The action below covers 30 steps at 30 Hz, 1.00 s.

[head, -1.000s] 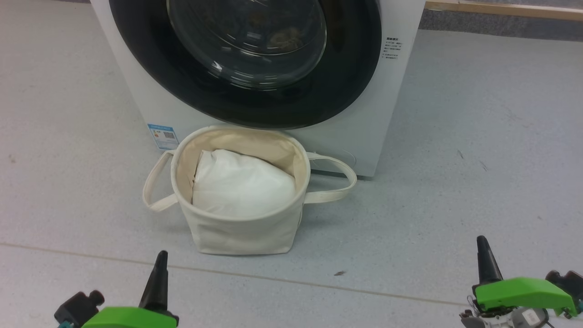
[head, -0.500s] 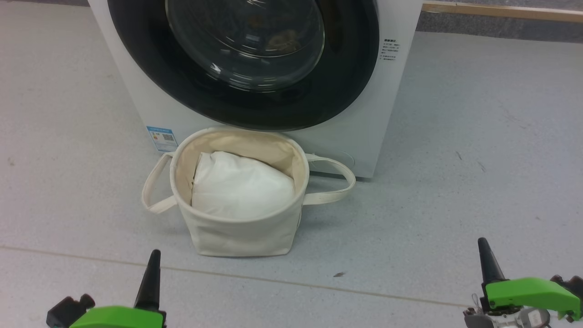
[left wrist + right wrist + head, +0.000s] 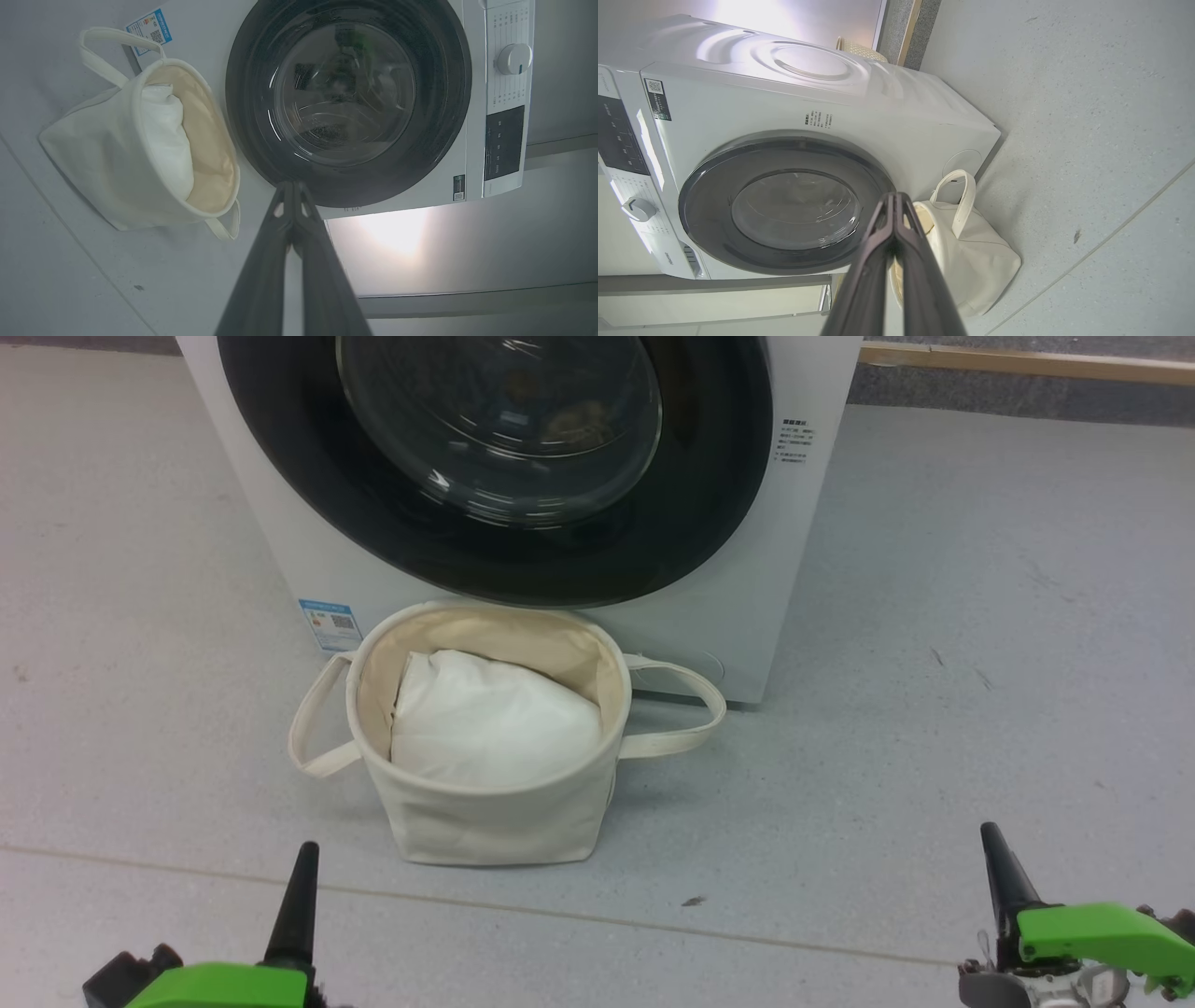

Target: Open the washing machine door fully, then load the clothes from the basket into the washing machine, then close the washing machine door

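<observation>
The washing machine [image 3: 794,569] stands ahead with its door [image 3: 373,513] shut, black rim flat against the white front. A dim brownish shape shows behind the glass [image 3: 560,425]; I cannot tell what it is. The basket [image 3: 485,812] sits on the floor touching the washer's base, holding the white clothes. My left gripper [image 3: 303,859] is shut and empty, low at the near left, short of the basket. In the left wrist view its fingers [image 3: 308,261] meet at the tips. My right gripper [image 3: 991,840] is shut and empty at the near right.
A control panel with a round knob [image 3: 513,58] runs along the washer's top front. A blue label [image 3: 329,623] is stuck low on the front. A floor seam [image 3: 747,933] crosses before the grippers. A wooden skirting [image 3: 1027,359] lines the far wall.
The whole head view has shifted slightly, so the camera moved. The left gripper has slid a little left in the view. Door, basket and clothes are unchanged.
</observation>
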### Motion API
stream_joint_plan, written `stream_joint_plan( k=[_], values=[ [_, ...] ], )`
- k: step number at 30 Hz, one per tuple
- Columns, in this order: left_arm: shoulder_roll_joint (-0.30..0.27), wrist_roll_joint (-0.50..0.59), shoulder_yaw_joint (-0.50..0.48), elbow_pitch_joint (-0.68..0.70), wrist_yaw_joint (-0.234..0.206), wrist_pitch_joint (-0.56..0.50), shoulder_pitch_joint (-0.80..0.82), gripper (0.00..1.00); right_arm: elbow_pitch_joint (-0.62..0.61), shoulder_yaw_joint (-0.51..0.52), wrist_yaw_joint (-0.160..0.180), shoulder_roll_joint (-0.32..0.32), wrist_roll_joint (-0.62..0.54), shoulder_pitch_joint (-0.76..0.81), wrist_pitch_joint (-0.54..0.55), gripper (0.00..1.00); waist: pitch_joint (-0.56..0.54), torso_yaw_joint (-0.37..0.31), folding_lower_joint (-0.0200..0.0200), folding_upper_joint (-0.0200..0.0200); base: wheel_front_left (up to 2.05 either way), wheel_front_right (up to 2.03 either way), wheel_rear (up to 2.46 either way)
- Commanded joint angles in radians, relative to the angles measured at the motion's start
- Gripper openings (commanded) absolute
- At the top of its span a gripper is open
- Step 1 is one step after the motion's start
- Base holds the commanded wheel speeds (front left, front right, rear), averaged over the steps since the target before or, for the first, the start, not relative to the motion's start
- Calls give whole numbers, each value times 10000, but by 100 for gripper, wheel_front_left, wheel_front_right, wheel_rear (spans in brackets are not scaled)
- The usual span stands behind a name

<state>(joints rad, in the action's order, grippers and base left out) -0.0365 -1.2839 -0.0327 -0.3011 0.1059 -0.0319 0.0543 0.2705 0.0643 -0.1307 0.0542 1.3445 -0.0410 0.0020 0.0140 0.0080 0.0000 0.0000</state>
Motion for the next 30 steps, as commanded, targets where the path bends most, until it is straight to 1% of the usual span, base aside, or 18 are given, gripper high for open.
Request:
stream_joint_plan(
  k=[1, 17, 19, 20, 26, 30],
  values=[
    [-107, -314, -345, 379, 72, -80, 497, 0, -285, -89, -1, 168, 284, -538, 121, 0, -6, -4, 0, 0, 0, 0, 0],
    [-127, -2278, -656, 498, 189, -569, 524, 0, -277, 118, 0, 162, 2014, -609, 637, 0, -75, -55, 0, 0, 0, 0, 0],
    [-128, -2394, -674, 505, 196, -598, 526, 0, -276, 130, 0, 162, 2116, -613, 667, 0, -79, -58, 0, 0, 0, 0, 0],
    [-131, -2625, -710, 519, 210, -656, 529, 0, -275, 155, 0, 161, 2319, -622, 729, 0, -87, -63, 0, 0, 0, 0, 0],
    [-136, -3199, -801, 554, 244, -799, 537, 0, -273, 218, 0, 158, 2823, -643, 881, 0, -107, -78, 0, 0, 0, 0, 0],
    [-137, -3250, -809, 557, 247, -811, 538, 0, -272, 236, 0, 149, 2857, -646, 904, 0, -109, -80, 0, 0, 0, 0, 0]
  ],
)
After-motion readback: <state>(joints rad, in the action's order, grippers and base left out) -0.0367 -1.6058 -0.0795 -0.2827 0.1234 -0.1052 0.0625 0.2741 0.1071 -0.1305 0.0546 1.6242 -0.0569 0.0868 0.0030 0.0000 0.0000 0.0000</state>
